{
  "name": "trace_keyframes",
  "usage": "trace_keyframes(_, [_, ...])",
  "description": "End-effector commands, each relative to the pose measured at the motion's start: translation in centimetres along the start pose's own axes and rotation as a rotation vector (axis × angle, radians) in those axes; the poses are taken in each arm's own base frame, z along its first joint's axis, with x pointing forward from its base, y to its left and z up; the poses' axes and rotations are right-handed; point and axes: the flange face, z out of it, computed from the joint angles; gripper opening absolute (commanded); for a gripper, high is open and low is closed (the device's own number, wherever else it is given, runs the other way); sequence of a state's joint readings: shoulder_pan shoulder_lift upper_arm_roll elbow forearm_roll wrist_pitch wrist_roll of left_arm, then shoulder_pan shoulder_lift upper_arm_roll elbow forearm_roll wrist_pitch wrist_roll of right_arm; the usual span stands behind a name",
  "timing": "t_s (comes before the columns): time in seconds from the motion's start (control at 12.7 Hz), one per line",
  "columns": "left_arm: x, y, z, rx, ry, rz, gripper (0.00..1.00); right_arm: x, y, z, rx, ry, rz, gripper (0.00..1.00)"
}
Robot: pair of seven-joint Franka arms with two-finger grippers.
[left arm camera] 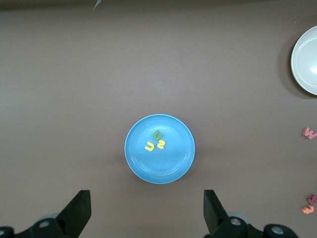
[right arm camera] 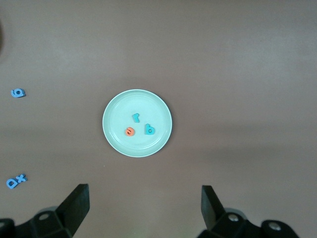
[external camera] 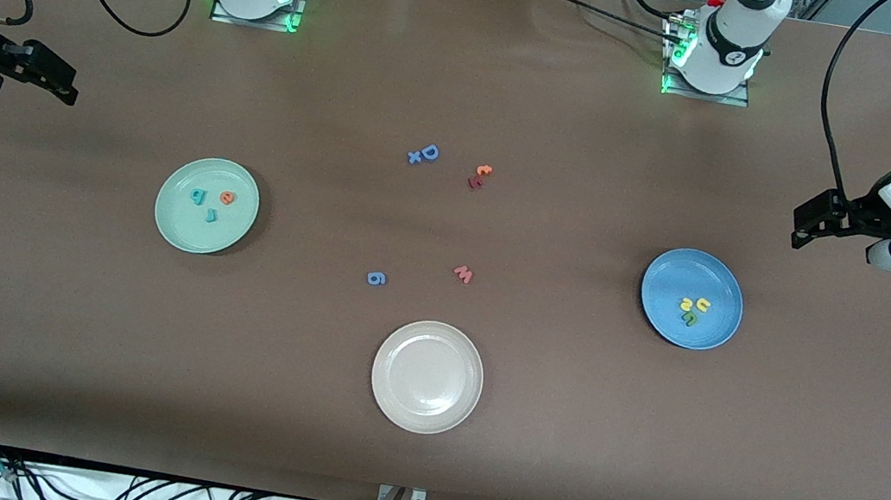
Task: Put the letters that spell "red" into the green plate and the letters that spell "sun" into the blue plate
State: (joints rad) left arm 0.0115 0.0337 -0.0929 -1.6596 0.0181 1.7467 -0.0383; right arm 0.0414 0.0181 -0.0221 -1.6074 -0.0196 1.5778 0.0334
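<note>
Both arms wait, drawn back to their own ends of the tabletop — left gripper [external camera: 803,222] and right gripper [external camera: 61,83] raised, jaws spread wide, empty.

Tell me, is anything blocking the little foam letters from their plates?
No. The red letters already lie in the round mint-green plate, the sun letters in the round blue plate.

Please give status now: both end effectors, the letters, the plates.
Left end effector open, empty, above table beside blue plate. Right end effector open, empty, beside green plate. Red letters in green plate, sun letters in blue. Nothing in the way.
</note>
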Motion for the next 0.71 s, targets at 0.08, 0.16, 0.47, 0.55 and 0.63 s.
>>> trace_keyframes(0.08, [-1.8, -0.2, -1.3, 0.01, 0.01, -0.016, 1.0, -0.5, 0.2, -0.4, -0.014, -0.003, -0.011, 1.0])
trace_keyframes(0.16, [-2.3, 0.1, -1.2, 0.012, 0.005, -0.019, 1.0, -0.5, 0.2, -0.4, -0.014, -0.003, -0.011, 1.0])
trace_keyframes(0.47, [-2.9, 0.1, -0.5, 0.01, -0.007, -0.024, 1.0, -0.5, 0.2, -0.4, -0.014, -0.003, -0.012, 1.0])
trace_keyframes(0.55, [-2.9, 0.2, -0.5, 0.009, -0.007, -0.024, 1.0, -0.5, 0.2, -0.4, -0.015, -0.003, -0.012, 1.0])
trace_keyframes(0.63, [-3.0, 0.5, -0.2, 0.009, -0.013, -0.02, 1.0, -0.5, 0.2, -0.4, -0.015, -0.003, -0.012, 1.0])
